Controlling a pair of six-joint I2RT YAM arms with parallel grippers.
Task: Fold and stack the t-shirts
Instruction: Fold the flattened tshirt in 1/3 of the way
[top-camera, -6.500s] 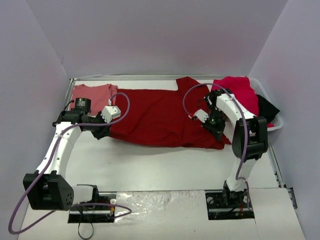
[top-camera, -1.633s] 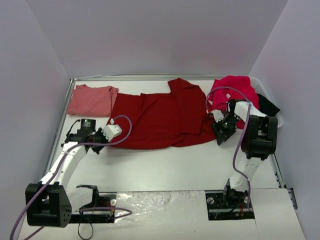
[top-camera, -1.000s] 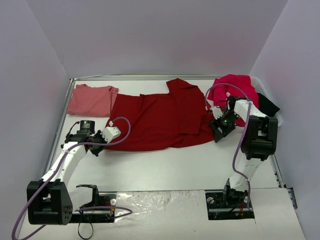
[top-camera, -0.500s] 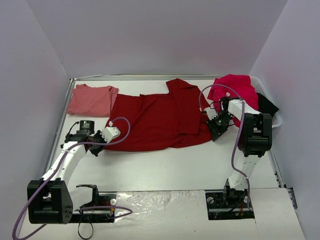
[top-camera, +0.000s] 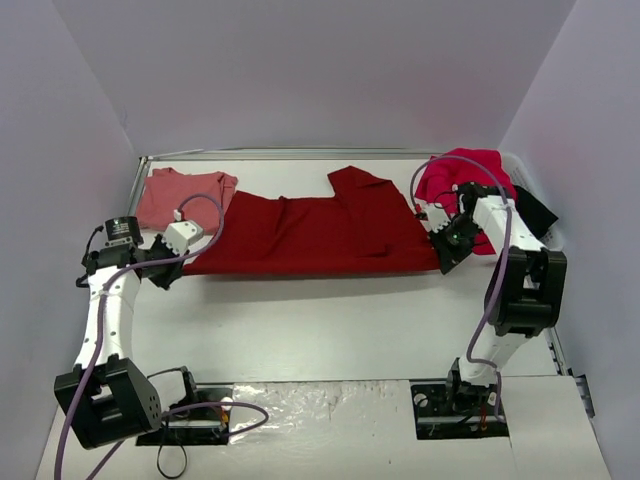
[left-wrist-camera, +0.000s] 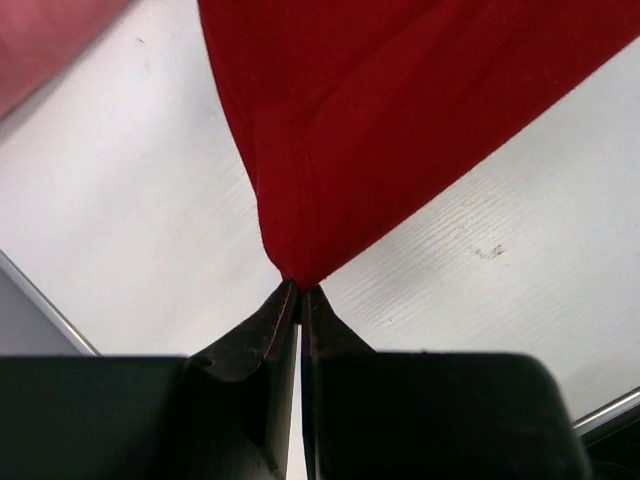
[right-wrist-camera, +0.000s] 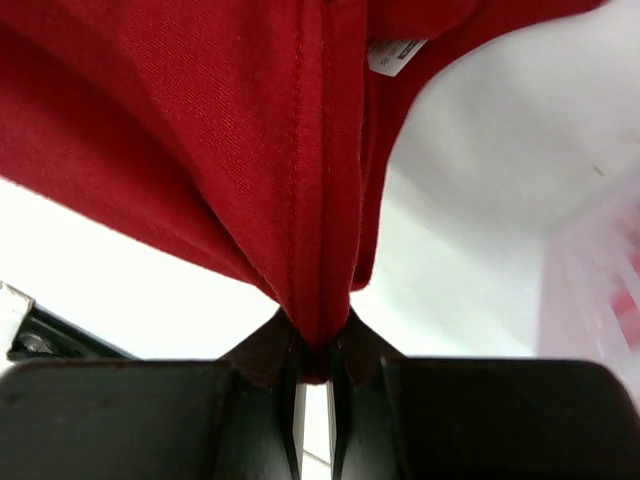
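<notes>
Firmly, left claw (left-wrist-camera: 300, 298), right claw (right-wrist-camera: 318, 348) pinch crimson t-shirt (top-camera: 320, 236).

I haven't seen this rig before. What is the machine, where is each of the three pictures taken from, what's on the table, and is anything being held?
These are two robot arms bolted at the near edge of a table. The wide picture looks down from above and behind them. The other two come from a camera on each wrist.

The left gripper and right gripper each pinch one end of a dark red shirt, which is stretched between them. A salmon-pink shirt lies at the far left. A raspberry shirt is heaped on a white basket at the right.
</notes>
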